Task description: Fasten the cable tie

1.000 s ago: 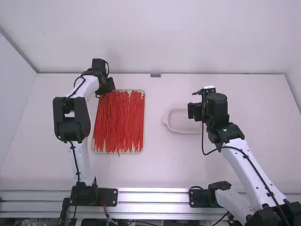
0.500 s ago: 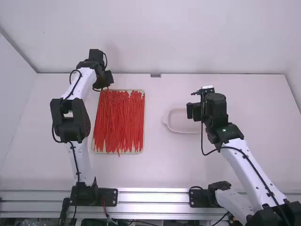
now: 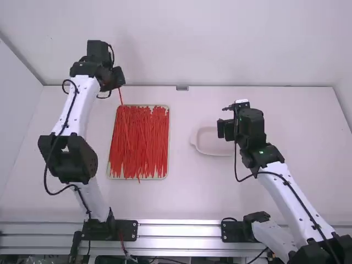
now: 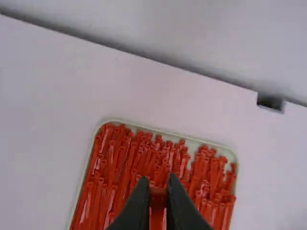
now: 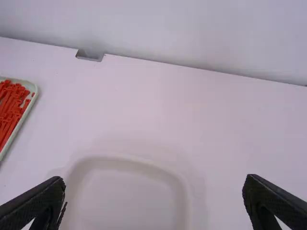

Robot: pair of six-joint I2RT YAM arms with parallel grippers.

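The left hand (image 3: 114,82) pinches 1 thin red plastic cable tie (image 3: 120,96) just above the far end of the pale rectangular tray (image 3: 167,165), probably to single it out. The tie's long axis hangs near-vertical, with the free end pointing down. The right hand (image 5: 153,184), spread wide, hovers over the shallow white dish (image 3: 204,144) on the worktop (image 3: 264,176).

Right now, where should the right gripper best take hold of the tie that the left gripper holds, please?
Probably by its free lower end, coming from the dish side: the tie hangs down from the left gripper, which clamps its top, so only the lower part is free.
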